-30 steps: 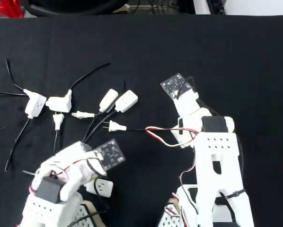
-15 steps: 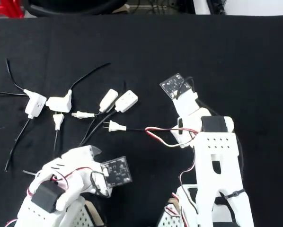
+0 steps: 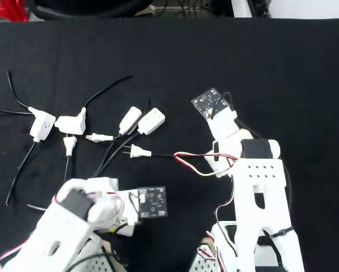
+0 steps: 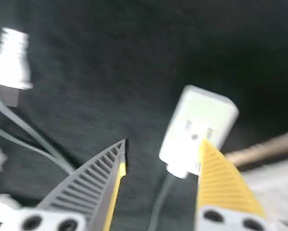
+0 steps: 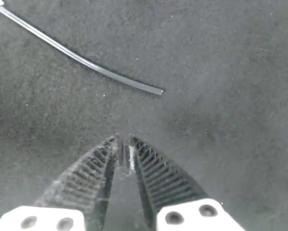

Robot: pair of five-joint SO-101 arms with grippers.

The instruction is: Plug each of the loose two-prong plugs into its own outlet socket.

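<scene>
My left gripper [image 4: 163, 144] is open, and a white outlet socket [image 4: 199, 127] lies between its fingers, close against the yellow finger [image 4: 221, 178]. A white plug [image 4: 11, 62] on a grey cord lies farther off. My left arm [image 3: 90, 207] is at the near left of the table. Beyond it lie loose two-prong plugs [image 3: 136, 151], [image 3: 100, 137], [image 3: 70, 144], a long plug [image 3: 130, 119] and white sockets [image 3: 151, 120], [image 3: 42, 126], [image 3: 73, 122]. My right gripper [image 5: 124, 140] is shut on nothing, low over the cloth near a black cable end [image 5: 153, 89].
Black cords [image 3: 107, 88] trail from the plugs and sockets over the left half of the black cloth [image 3: 271, 68]. My right arm [image 3: 254, 170] stands at the near right, its red and white wires looping toward the middle.
My left arm has turned its wrist and moved toward the near edge, coming over the socket that lay there. The right arm has kept still.
</scene>
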